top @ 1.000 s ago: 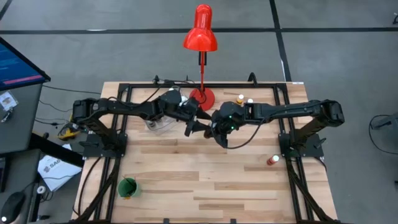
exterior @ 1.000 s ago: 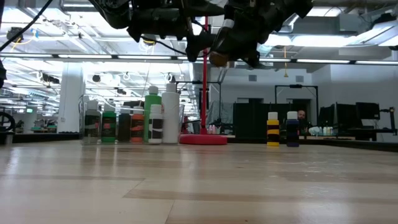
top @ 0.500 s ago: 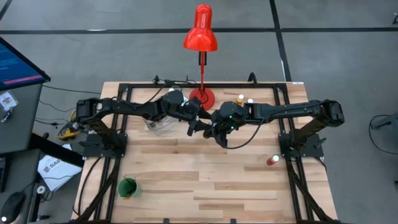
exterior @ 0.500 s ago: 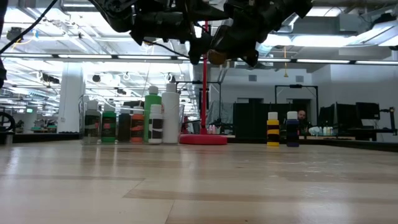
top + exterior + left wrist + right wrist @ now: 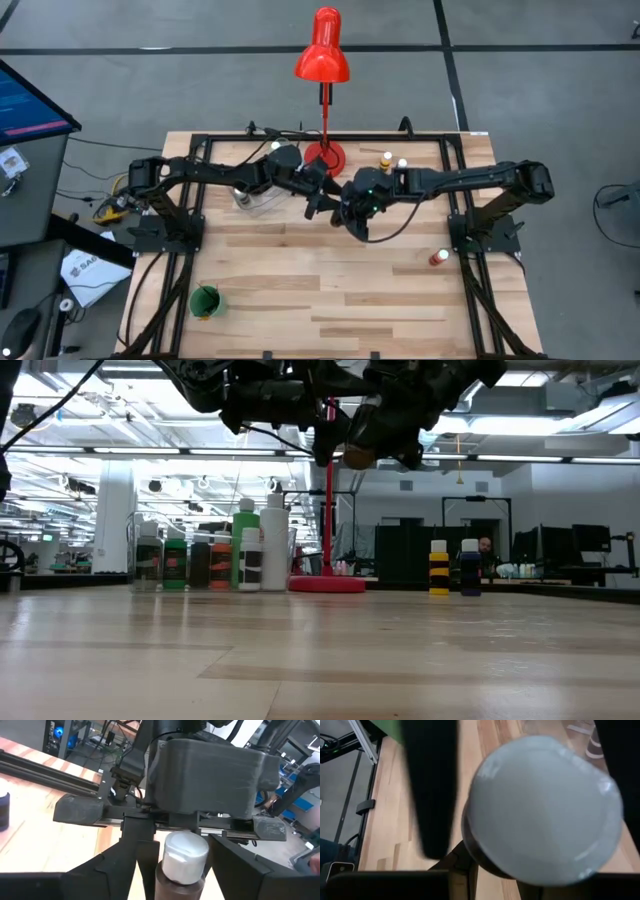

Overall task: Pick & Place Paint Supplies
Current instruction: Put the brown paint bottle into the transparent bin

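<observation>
Above table [image 5: 330, 290]: bottle [image 5: 182, 865] between claws [image 5: 335, 207].

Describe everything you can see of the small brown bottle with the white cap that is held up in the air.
The brown paint bottle is small, with a dark brown body and a smooth, rounded white cap, plastic by its look. It hangs high above the table's middle, in front of the red lamp, gripped by the right end effector. The left end effector has its fingers on either side of the bottle, just below the cap, at the handover.
</observation>
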Robot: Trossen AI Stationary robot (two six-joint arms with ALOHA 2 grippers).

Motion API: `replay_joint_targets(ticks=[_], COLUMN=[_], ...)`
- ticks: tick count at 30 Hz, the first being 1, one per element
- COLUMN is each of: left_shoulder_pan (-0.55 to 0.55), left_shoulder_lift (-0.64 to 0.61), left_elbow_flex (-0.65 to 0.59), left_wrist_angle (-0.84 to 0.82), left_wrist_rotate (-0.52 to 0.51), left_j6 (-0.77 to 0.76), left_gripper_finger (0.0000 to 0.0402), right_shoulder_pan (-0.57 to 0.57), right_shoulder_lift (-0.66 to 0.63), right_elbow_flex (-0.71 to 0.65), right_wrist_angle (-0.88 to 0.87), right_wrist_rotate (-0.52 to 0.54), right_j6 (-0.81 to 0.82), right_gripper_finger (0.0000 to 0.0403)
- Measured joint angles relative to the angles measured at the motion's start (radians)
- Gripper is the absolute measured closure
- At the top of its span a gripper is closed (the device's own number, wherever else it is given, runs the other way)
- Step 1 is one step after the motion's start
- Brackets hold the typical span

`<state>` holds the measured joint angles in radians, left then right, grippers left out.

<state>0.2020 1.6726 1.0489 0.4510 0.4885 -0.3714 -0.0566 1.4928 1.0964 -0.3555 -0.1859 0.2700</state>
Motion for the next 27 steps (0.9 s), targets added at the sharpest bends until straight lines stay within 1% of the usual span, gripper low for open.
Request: replay_joint_targets(ticks=[4,10,14,17,22,25,27], left_shoulder_pan=[-0.001,-0.002,-0.001,-0.001,-0.001,0.012,0.024], left_shoulder_lift=[0.000,-0.001,-0.002,-0.002,-0.024,-0.072,-0.111], left_elbow_flex=[0.000,0.000,0.000,0.000,0.000,0.000,0.000], left_wrist_angle=[-0.002,0.001,0.001,-0.001,-0.015,-0.062,-0.127], left_wrist_rotate=[0.010,0.043,0.043,0.043,0.037,0.034,0.016], left_j6=[-0.005,-0.007,-0.016,-0.030,-0.025,0.001,0.032], left_gripper_finger=[0.0208,0.0276,0.0303,0.0305,0.0306,0.0307,0.0307], right_shoulder_pan=[0.011,0.011,0.010,0.011,0.010,0.007,0.001], right_shoulder_lift=[0.001,0.001,0.001,0.001,-0.007,-0.010,-0.031], right_elbow_flex=[0.000,0.000,0.000,0.001,0.004,0.004,0.003], right_wrist_angle=[0.000,0.000,-0.004,-0.004,-0.008,-0.007,-0.042], right_wrist_rotate=[0.000,0.001,0.000,0.000,0.002,0.004,0.007], right_j6=[-0.005,-0.011,-0.011,0.000,-0.004,0.010,0.015], right_gripper_finger=[0.0316,0.0315,0.0308,0.0280,0.0200,0.0162,0.0151])
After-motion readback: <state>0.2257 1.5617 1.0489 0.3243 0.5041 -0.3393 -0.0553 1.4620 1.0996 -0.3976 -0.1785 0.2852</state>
